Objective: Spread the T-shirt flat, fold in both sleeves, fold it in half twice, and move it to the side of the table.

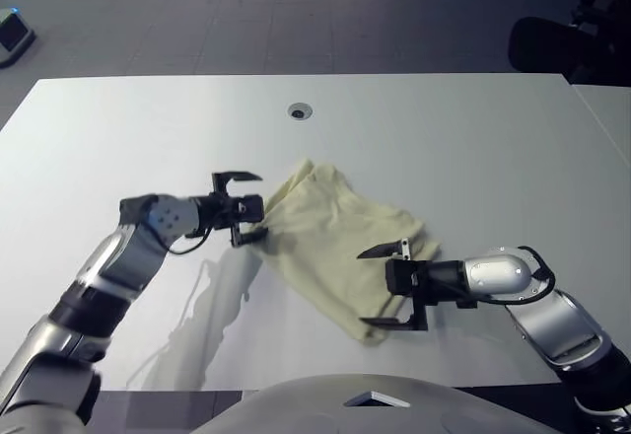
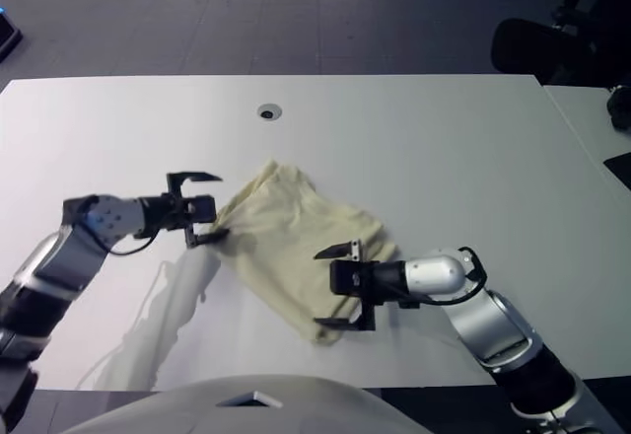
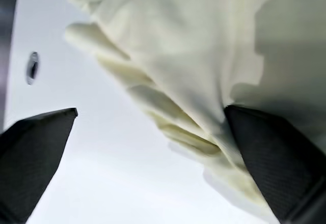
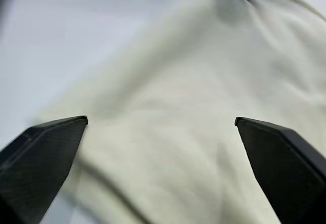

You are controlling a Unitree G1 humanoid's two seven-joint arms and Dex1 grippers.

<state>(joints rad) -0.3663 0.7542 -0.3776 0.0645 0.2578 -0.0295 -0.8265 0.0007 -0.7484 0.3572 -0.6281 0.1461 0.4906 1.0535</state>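
One T-shirt touching left pincer, under right pincer

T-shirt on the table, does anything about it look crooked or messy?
Yes. The T-shirt lies diagonally to the edges of the table, rumpled, with bunched folds along its edge beside the left gripper. It is not spread flat.

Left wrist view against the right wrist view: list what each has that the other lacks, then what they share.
Left wrist: the round hole in the table, and the T-shirt's bunched edge against one finger of the left gripper. Right wrist: the right gripper poised over smoother cloth. Shared: the pale yellow T-shirt, the white table, open fingers.
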